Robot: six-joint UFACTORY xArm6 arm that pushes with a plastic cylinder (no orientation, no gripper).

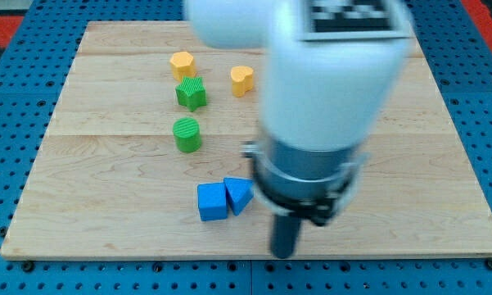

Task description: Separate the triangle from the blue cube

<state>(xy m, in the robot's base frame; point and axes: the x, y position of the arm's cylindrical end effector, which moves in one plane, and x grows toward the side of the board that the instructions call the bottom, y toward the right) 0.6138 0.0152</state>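
We see a pale wooden board (pixel 106 176) made of several long planks joined side by side, their seams running from the view's left to the view's right. The grain is light and even under soft, bright lighting. The board rests on a blue surface (pixel 16 98) dotted with regular rows of small holes, visible along the left, right and bottom edges. At the top corners, a red area (pixel 8 20) shows beyond the blue.

One high, near view down across the wooden board (pixel 106 164)
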